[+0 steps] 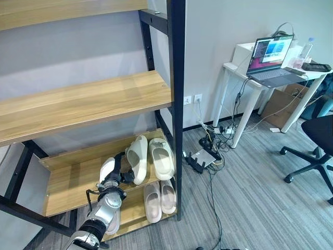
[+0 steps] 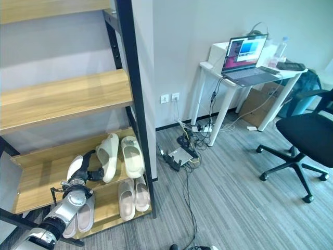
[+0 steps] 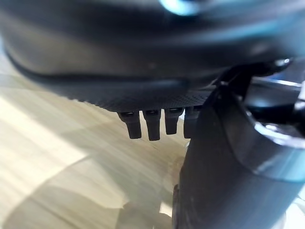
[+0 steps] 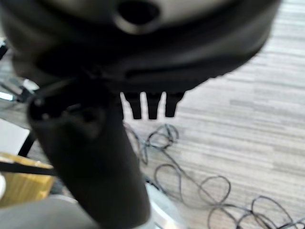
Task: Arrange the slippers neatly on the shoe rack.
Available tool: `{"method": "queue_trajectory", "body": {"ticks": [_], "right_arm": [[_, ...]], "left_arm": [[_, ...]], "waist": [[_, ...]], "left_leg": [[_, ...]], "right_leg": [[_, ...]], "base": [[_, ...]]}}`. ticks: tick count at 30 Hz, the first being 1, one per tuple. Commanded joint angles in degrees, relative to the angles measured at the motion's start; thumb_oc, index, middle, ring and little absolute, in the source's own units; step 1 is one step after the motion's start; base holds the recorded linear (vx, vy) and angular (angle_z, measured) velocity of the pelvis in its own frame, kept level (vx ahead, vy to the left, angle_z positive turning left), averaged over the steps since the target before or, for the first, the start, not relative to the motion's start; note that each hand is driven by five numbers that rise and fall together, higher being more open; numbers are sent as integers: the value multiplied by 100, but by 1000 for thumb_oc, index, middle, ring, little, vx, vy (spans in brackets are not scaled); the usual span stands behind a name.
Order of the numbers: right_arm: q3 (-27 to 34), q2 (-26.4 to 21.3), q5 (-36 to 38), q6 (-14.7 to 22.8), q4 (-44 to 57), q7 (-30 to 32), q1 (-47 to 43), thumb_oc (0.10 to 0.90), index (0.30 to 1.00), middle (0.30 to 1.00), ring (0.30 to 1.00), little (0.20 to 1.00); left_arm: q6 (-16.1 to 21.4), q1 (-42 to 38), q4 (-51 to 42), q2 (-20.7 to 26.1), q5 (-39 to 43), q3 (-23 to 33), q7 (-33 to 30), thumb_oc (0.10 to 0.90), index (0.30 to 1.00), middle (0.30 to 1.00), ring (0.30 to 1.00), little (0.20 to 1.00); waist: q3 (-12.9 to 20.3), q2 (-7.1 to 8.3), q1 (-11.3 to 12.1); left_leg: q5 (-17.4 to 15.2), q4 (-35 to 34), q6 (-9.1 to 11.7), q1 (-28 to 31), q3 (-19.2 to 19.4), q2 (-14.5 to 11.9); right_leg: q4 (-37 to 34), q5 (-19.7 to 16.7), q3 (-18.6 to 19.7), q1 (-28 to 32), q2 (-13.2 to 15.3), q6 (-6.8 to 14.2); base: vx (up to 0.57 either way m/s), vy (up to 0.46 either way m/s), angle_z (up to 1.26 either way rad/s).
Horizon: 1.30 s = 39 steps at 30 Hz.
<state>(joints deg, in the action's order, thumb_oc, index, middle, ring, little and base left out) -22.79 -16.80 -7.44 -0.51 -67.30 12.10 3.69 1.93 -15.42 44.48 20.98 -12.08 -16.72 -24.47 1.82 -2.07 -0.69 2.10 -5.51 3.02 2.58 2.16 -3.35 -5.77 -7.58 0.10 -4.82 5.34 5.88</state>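
The left hand (image 1: 120, 169) reaches onto the shoe rack's (image 1: 67, 179) lower wooden shelf, its fingers at a cream slipper (image 1: 138, 158) tipped on its side near the shelf's right end; whether they pinch it cannot be told. A second cream slipper (image 1: 162, 158) lies flat just beside it, and a paler pair (image 1: 159, 199) sits on the bottom shelf. The right hand (image 4: 95, 157) hangs over the floor with fingers straight.

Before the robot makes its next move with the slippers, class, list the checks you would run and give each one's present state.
1. Left hand at the slipper standing on its side on the second-lowest shelf: ok.
2. Grip on that slipper secure: cannot tell.
3. That slipper lies flat: not ok.
4. Neighbouring slipper flat beside it: ok.
5. Pair on the bottom shelf side by side: ok.
6. Right hand away from the rack, over the floor: ok.
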Motion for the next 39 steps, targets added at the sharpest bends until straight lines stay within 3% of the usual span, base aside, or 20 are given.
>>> {"method": "queue_trajectory", "body": {"ticks": [1,11,26,35,39], "right_arm": [[1,91,105,215,-222,21,-551,800,900,900,900,900],[0,103,94,212,-214,12,-546,800,900,900,900,900],[-49,149,76,210,-118,0,-494,800,900,900,900,900],[-121,129,43,217,-135,11,-502,800,900,900,900,900],[-141,78,59,195,-147,43,-488,800,900,900,900,900]], "left_arm": [[115,-476,60,400,-375,203,-327,800,900,900,900,900],[140,-291,-163,529,-342,411,-398,800,900,900,900,900],[224,-548,-1298,1029,-491,709,-615,800,900,900,900,900],[268,-802,-1028,927,-351,545,-650,800,900,900,900,900],[347,-1077,-631,742,127,415,-623,800,900,900,900,900]], "waist": [[-103,-120,151],[-83,-119,192],[-77,-190,219],[-81,-197,153],[-103,-158,90]], "left_leg": [[-475,51,-73,-70,221,290],[-481,51,-64,-44,191,281],[-482,51,-49,-19,179,284],[-473,51,-38,-27,189,272],[-468,51,-32,-82,235,266]], "right_leg": [[77,950,-348,615,101,245],[77,966,-382,645,89,229],[77,971,-402,670,94,226],[77,959,-403,661,79,225],[77,924,-369,569,66,242]], "base": [[0,0,0],[0,-1,0],[2,-3,1],[3,0,0],[0,0,0]]}}
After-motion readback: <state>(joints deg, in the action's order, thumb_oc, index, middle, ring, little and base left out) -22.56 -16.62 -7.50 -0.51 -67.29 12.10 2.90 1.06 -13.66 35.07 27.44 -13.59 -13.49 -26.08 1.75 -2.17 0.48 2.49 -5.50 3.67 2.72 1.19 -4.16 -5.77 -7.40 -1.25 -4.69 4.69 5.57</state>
